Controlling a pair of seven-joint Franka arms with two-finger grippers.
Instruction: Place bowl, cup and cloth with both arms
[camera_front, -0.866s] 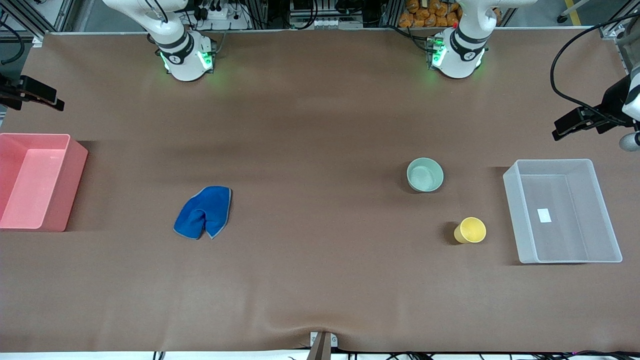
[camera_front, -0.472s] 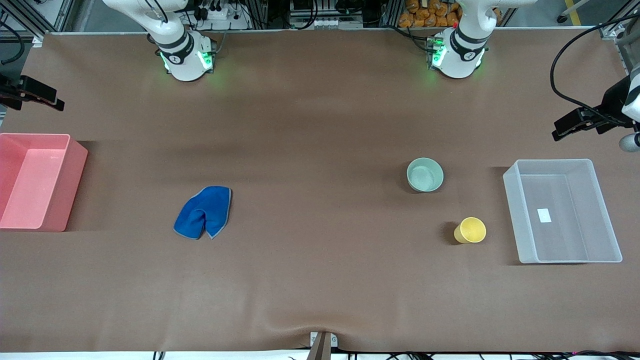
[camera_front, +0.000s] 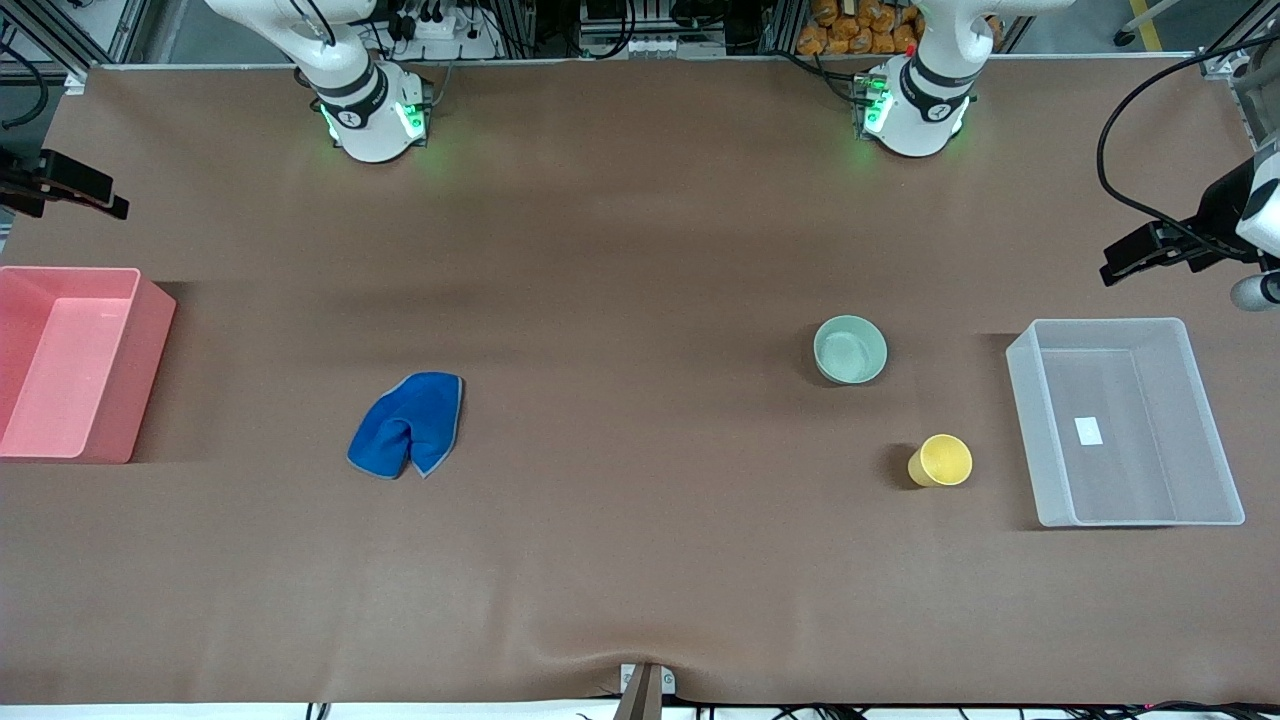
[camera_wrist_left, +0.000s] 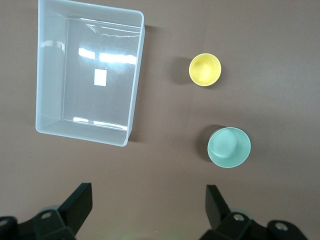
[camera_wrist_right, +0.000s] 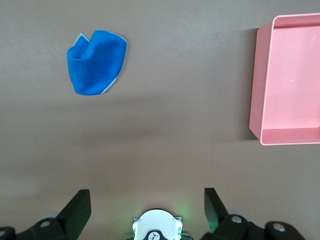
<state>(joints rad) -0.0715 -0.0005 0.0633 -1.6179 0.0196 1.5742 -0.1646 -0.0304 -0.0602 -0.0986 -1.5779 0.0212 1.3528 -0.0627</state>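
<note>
- Front view: cloth (camera_front: 407, 424) lies crumpled on the table toward my right arm's end, between the pink bin (camera_front: 70, 362) and the table's middle. Royal blue with a thin grey edge, and a fold raised through its middle.
- Front view: bowl (camera_front: 850, 349) and cup (camera_front: 940, 460) stand toward my left arm's end, beside the clear bin (camera_front: 1125, 420). The cup is nearer the camera than the bowl; the two are apart. Neither gripper shows clearly here.
- Left wrist view: left gripper (camera_wrist_left: 147, 202) is high over bare table near the bowl, jaws wide, holding nothing.
- Left wrist view: bowl (camera_wrist_left: 229, 147) is pale mint, glossy and upright. I judge it light, rigid and slippery; best taken by pinching the rim wall, one finger inside.
- Left wrist view: cup (camera_wrist_left: 205, 69) is plain yellow, narrower than the bowl and upright. Probably very light and easily tipped; grip across the sides or over the rim. Clear bin (camera_wrist_left: 89, 75) is empty apart from a white label.
- Right wrist view: right gripper (camera_wrist_right: 147, 202) is high over the table near its own base, jaws wide, empty.
- Right wrist view: cloth (camera_wrist_right: 95, 61) looks soft, limp and light. I would pinch the raised fold and expect it to sag. Pink bin (camera_wrist_right: 287, 77) is empty.
</note>
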